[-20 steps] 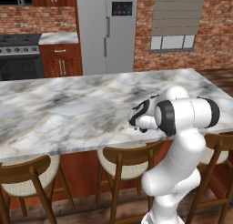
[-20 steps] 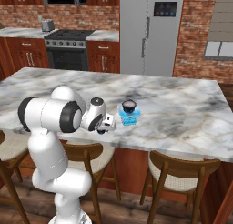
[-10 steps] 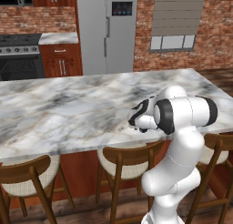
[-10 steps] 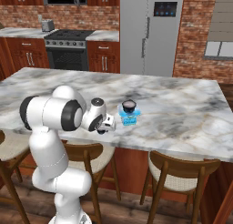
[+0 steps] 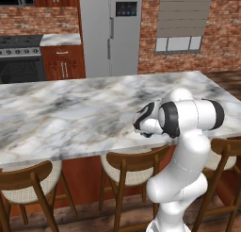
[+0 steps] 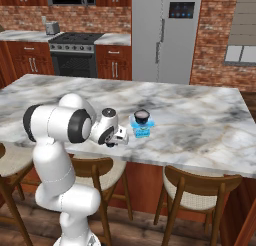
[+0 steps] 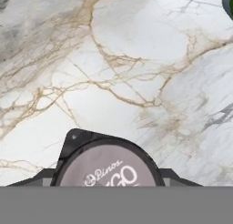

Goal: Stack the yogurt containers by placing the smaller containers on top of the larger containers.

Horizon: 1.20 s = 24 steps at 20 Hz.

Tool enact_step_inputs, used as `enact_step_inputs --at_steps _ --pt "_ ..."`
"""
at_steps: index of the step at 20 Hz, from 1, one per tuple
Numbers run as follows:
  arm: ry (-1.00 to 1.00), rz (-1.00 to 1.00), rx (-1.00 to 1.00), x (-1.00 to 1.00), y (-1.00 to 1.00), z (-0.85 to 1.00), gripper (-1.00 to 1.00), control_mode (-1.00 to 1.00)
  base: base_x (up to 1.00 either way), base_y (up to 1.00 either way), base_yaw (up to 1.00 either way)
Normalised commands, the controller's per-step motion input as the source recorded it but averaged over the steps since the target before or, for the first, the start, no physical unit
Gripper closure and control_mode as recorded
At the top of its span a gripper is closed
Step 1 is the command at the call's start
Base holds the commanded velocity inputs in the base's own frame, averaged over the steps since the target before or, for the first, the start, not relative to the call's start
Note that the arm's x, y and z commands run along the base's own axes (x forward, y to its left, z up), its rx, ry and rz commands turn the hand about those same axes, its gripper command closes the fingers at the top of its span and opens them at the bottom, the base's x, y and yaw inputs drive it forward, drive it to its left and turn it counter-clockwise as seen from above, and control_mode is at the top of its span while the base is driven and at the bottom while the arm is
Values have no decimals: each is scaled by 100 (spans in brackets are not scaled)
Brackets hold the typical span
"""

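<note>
A light blue boxy tub point(image 6: 142, 130), the larger container, stands on the marble island with one dark round cup point(image 6: 142, 114) on top of it. Another small dark cup with a greyish printed lid point(image 7: 108, 166) sits on the marble right under the hand. My gripper point(image 7: 109, 180) points down at this cup, with a dark fingertip point(image 7: 38, 180) close beside its rim on each side. Whether the fingertips press the cup I cannot tell. In the right base view the gripper point(image 6: 121, 138) hangs low over the counter's near edge, just left of the tub.
The marble island point(image 5: 70, 118) stretches wide to the left and behind the hand. Wooden stools point(image 6: 200, 190) stand under its near edge. A stove point(image 6: 75, 55) and fridge point(image 6: 165, 35) line the back wall.
</note>
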Motion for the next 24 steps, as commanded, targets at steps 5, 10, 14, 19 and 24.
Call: enact_step_inputs --at_steps 5,10,14,19,24 --pt "-4 0 4 -3 -18 24 100 -100 0 0 0" --pt "0 0 0 0 0 53 100 -100 0 0 0" --pt "-4 0 0 0 0 75 100 -100 0 0 0" --pt "0 0 0 0 0 81 100 -100 0 0 0" --pt "0 0 0 0 0 72 100 -100 0 0 0"
